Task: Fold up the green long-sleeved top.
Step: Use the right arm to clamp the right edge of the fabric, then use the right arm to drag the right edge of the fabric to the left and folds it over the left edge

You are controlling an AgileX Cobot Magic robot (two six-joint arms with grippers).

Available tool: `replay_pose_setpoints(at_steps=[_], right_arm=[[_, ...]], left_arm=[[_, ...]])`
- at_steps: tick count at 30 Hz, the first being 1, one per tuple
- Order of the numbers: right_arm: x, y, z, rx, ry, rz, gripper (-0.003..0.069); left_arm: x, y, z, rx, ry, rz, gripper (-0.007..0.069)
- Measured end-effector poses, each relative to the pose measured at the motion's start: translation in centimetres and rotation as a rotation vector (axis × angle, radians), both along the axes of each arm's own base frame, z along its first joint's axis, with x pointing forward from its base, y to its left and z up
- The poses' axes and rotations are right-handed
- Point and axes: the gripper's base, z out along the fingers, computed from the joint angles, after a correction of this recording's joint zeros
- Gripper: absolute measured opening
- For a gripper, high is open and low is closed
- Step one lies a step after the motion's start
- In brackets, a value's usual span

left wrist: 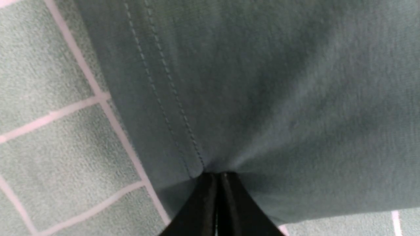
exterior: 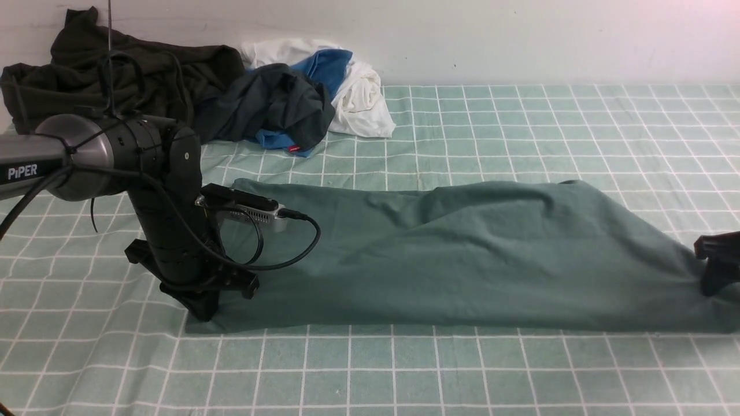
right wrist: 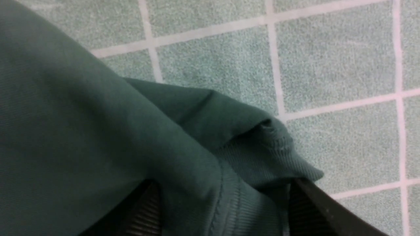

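At left end of green top (exterior: 462,260), lying along desk (exterior: 370,375) | left end effector (left wrist: 218,183) shut empty at hem (left wrist: 164,98) | opposite end: right end effector (right wrist: 223,203) released, jaws astride ribbed edge (right wrist: 279,154) | advice: pinch both ends first, then lift both evenly, cloth taut.

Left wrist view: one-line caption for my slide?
Left gripper rests shut at the stitched hem of the green top on the checked cloth.

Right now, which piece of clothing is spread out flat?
The green long-sleeved top: it alone lies stretched out in front; the other clothes sit crumpled in a heap behind.
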Motion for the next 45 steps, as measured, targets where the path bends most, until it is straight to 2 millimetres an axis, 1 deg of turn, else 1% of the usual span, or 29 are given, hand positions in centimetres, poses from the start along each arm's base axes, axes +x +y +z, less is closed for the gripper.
replay_pose_setpoints(at_steps=[3,7,11,14,15,17,18,19,21,22,24,27,29,30,31,32,33,34,35,36,37,38,39,40,41,42,43,45], right_arm=[[-0.1,-0.4,0.0,-0.039,0.008,-0.025,0.0481],[-0.1,-0.4,0.0,-0.045,0.009,-0.027,0.0481],[0.0,-0.4,-0.5,-0.039,0.019,-0.023,0.0481],[0.1,-0.4,-0.6,-0.033,0.018,-0.001,0.0463],[0.2,-0.3,-0.6,-0.029,0.017,0.005,0.0442],[0.2,-0.2,-0.6,-0.021,0.015,0.018,0.0372],[0.2,-0.2,-0.6,-0.015,0.014,0.021,0.0324],[0.2,0.0,-0.6,-0.006,0.012,0.024,0.0258],[0.3,0.1,-0.6,0.001,0.01,0.032,0.0174],[0.3,0.2,-0.6,0.005,0.009,0.036,0.0114],[0.2,0.2,-0.4,0.003,0.006,0.041,0.0041],[0.2,0.1,0.4,-0.016,0.006,0.054,0.002],[0.2,0.0,1.7,-0.038,-0.01,0.065,0.002],[0.3,-0.1,2.7,-0.051,-0.03,0.068,0.002],[0.3,-0.2,4.5,-0.068,-0.071,0.068,0.002],[0.3,-0.1,4.7,-0.069,-0.075,0.068,0.002],[0.3,-0.1,7.0,-0.087,-0.127,0.069,0.002],[0.3,-0.1,7.3,-0.09,-0.137,0.068,0.002],[-0.1,0.0,10.5,-0.113,-0.209,0.065,0.002],[0.0,0.0,11.0,-0.116,-0.222,0.064,0.002],[-0.4,0.3,13.7,-0.132,-0.278,0.066,0.002],[-0.7,0.6,15.5,-0.142,-0.316,0.072,0.002],[-0.9,1.4,17.9,-0.151,-0.366,0.093,0.002],[-1.1,2.3,19.6,-0.155,-0.399,0.122,0.002],[-1.3,3.1,20.6,-0.151,-0.417,0.144,0.002],[-1.4,4.9,22.1,-0.138,-0.448,0.202,0.0019],[-1.4,6.7,23.2,-0.124,-0.472,0.261,0.0018],[-1.4,10.1,24.4,-0.083,-0.506,0.364,0.0019]], left_arm=[[0.0,0.0,0.0,0.0,0.001,0.0,-0.0003],[0.0,0.0,0.0,0.0,0.0,0.0,-0.0003],[0.0,0.0,0.0,0.0,0.0,0.0,-0.0003],[0.0,0.0,0.0,0.0,0.0,0.0,-0.0003],[0.0,0.0,0.0,0.0,0.0,0.0,-0.0003],[0.0,0.0,0.0,0.0,0.0,0.0,-0.0003],[0.0,0.0,0.0,0.0,0.0,0.0,-0.0003],[0.0,0.0,0.0,0.0,0.0,0.0,-0.0003],[0.0,0.0,0.1,0.0,-0.002,0.0,-0.0003],[0.0,0.0,0.1,-0.001,-0.005,0.0,-0.0003],[-0.1,0.0,0.3,-0.001,-0.012,-0.001,-0.0003],[-0.4,0.4,0.5,0.023,-0.01,-0.014,-0.0003],[-0.6,0.8,1.1,0.037,-0.02,-0.017,-0.0003],[-0.7,1.0,1.8,0.039,-0.037,-0.018,-0.0003],[-1.0,1.1,3.2,0.035,-0.071,-0.017,-0.0003],[-1.0,1.1,3.2,0.035,-0.071,-0.017,-0.0003],[-1.5,1.2,5.2,0.026,-0.121,-0.016,-0.0003],[-1.6,1.2,5.5,0.025,-0.127,-0.015,-0.0003],[-2.5,1.4,8.2,0.013,-0.195,-0.013,-0.0003],[-2.6,1.4,8.5,0.011,-0.203,-0.013,-0.0003],[-3.5,1.6,10.7,0.001,-0.26,-0.011,-0.0003],[-4.1,1.7,12.0,-0.005,-0.293,-0.01,-0.0003],[-5.3,1.9,14.2,-0.016,-0.357,-0.008,-0.0003],[-6.0,2.0,15.4,-0.023,-0.396,-0.007,-0.0003],[-6.8,2.2,16.6,-0.03,-0.434,-0.006,-0.0003],[-8.0,2.4,18.2,-0.04,-0.487,-0.005,-0.0003],[-9.0,2.6,19.4,-0.047,-0.526,-0.003,-0.0003],[-10.5,2.9,21.0,-0.056,-0.573,-0.002,-0.0003]])
